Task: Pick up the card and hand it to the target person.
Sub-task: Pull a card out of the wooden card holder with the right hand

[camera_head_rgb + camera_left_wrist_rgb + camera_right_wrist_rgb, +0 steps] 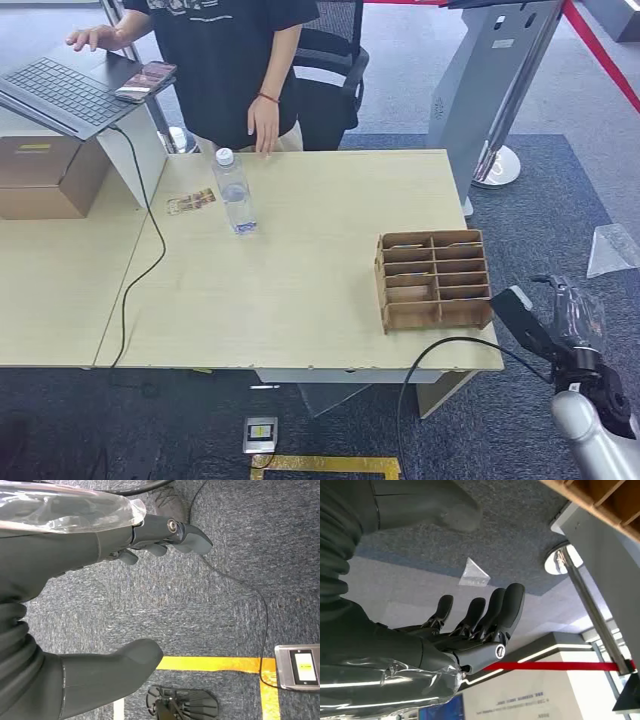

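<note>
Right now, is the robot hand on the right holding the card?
No. The right robot hand is off the table's edge with nothing in it, and the card lies beside the water bottle.

the right arm is a silver tube ending in a black wrist. both hands, left hand and right hand, have dark grey fingers, ribbed covers, clear plastic wrapping and a round silver screw.
</note>
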Controlling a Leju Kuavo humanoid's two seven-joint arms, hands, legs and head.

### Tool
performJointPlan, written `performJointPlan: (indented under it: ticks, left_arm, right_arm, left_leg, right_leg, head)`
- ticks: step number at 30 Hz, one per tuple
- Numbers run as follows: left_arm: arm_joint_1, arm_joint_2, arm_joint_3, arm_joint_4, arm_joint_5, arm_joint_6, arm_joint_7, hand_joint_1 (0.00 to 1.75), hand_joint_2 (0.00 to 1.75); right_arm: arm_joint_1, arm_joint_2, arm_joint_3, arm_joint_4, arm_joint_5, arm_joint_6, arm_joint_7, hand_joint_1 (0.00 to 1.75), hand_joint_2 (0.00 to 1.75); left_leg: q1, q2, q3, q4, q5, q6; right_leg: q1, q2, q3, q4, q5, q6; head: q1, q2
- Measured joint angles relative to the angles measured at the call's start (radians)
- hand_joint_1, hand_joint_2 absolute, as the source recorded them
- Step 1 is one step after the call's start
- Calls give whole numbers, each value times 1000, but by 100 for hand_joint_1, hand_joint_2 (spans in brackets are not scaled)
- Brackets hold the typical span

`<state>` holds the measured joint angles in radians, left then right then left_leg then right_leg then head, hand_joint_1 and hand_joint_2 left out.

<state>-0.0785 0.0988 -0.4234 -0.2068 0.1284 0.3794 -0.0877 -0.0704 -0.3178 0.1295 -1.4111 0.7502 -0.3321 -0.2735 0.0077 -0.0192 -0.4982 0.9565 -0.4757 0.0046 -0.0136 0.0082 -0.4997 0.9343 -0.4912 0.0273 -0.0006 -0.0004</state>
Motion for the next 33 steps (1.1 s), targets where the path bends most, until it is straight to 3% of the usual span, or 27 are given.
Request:
performJointPlan:
  ticks: [25, 33]
  left_arm:
    - [0, 0, 0, 0, -11, -12, -11, 0, 175]
    - [0, 0, 0, 0, -11, -12, -15, 0, 175]
  right_arm:
    - [-68, 23, 174, -6, 78, 44, 19, 86, 175]
    - [-86, 23, 205, -3, 98, 44, 27, 80, 175]
  left_leg:
    - [0, 0, 0, 0, 0, 0]
    - [0, 0, 0, 0, 0, 0]
  right_leg:
    - [0, 0, 0, 0, 0, 0]
    - [0, 0, 0, 0, 0, 0]
  head:
    - [0, 0]
    - [0, 0]
